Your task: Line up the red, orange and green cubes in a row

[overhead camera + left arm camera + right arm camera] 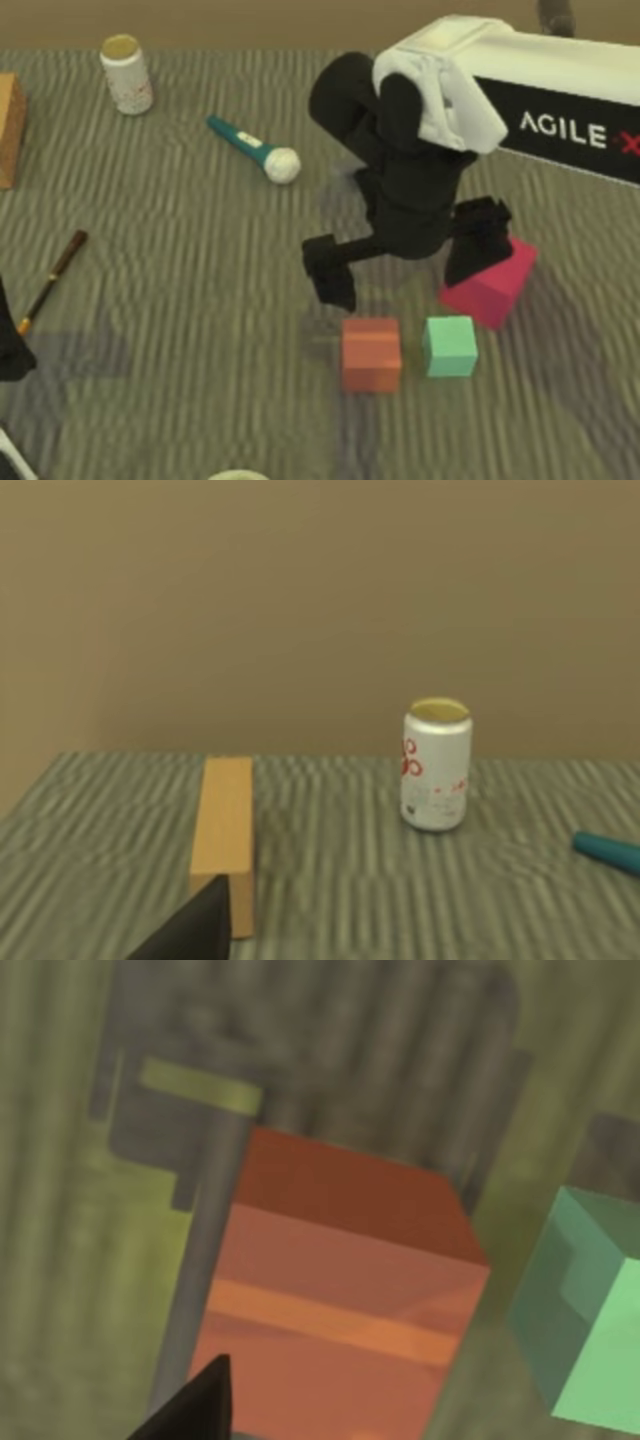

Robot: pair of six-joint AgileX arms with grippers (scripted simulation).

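The orange cube (371, 353) and the smaller mint-green cube (449, 346) stand side by side near the table's front, a small gap between them. The larger crimson-red cube (492, 287) lies just behind and to the right of the green one, turned at an angle. My right gripper (405, 262) hovers behind the orange cube, open wide with nothing between its fingers; its right finger (478, 243) overlaps the red cube's back corner. The right wrist view looks down on the orange cube (335, 1290) and the green cube (590, 1310). My left arm (12, 345) is parked at the left edge.
A tan cork block (10, 128) (225, 840) lies at the far left, and a white can (126, 75) (436, 765) stands at the back. A teal-handled microphone (255, 150) lies mid-back, a thin brush (52, 280) at the left. A pale rim (238, 475) shows at the front edge.
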